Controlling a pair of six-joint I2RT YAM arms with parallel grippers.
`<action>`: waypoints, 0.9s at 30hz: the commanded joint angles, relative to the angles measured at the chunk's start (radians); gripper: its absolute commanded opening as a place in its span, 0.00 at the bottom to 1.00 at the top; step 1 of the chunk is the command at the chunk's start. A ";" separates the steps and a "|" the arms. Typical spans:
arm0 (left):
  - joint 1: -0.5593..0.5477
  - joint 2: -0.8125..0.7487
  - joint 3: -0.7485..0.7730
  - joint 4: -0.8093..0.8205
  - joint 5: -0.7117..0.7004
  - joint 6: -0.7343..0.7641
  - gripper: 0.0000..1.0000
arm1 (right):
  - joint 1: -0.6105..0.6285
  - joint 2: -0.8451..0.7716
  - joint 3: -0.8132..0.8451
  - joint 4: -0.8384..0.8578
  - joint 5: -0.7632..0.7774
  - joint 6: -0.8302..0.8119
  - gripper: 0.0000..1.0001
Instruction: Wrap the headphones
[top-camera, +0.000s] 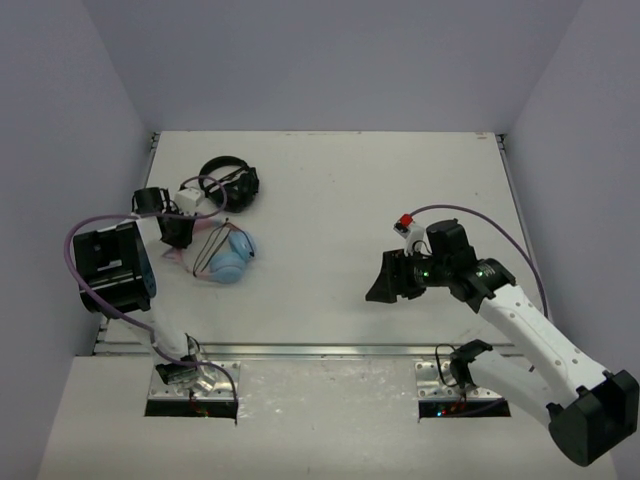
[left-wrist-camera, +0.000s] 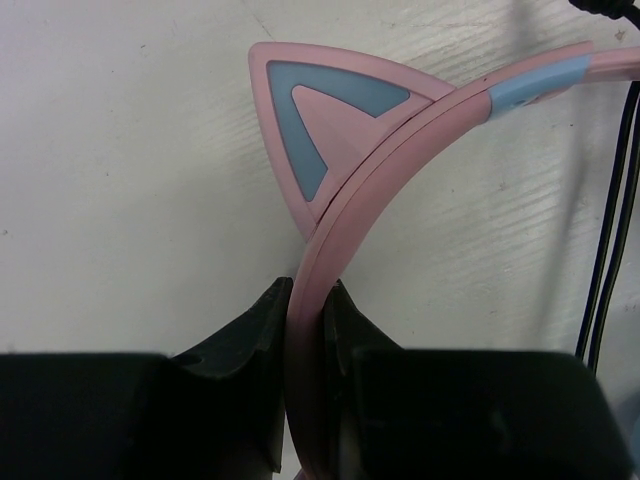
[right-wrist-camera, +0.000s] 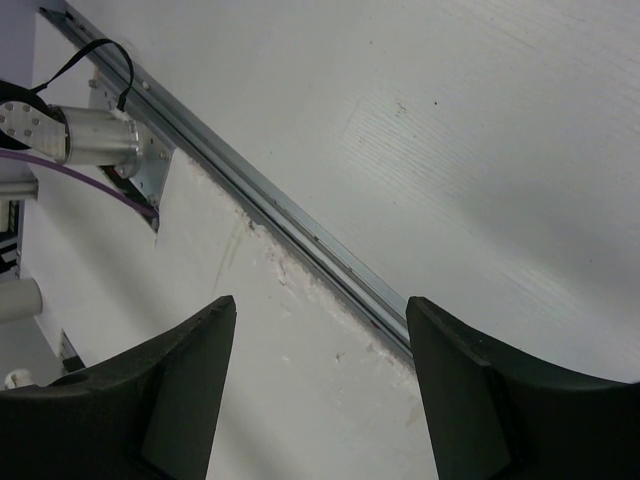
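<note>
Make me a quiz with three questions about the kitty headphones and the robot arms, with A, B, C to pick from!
1. Where are the black headphones compared with the cat-ear headphones?
A. farther from the arm bases
B. nearer the arm bases
C. on the table's right side

2. What colour are the earcups of the cat-ear pair?
A. green
B. light blue
C. red

3. What is the right gripper doing?
A. pinching the cable
B. pinching the headband
C. open, holding nothing

Answers:
1 A: the top view shows them farther up the table, on its left side.
2 B: they show light blue in the top view.
3 C: its wrist view shows fingers spread over bare table. It is the left gripper that pinches the pink headband.
</note>
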 joint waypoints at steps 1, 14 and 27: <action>0.016 0.022 -0.008 0.018 -0.071 0.022 0.13 | 0.006 -0.011 -0.002 0.021 0.020 -0.020 0.70; 0.013 -0.129 0.003 0.098 -0.100 -0.234 1.00 | 0.006 -0.031 0.055 0.006 0.056 -0.020 0.70; -0.081 -0.540 0.298 -0.292 -0.243 -0.916 1.00 | 0.006 -0.032 0.303 -0.218 0.326 -0.124 0.91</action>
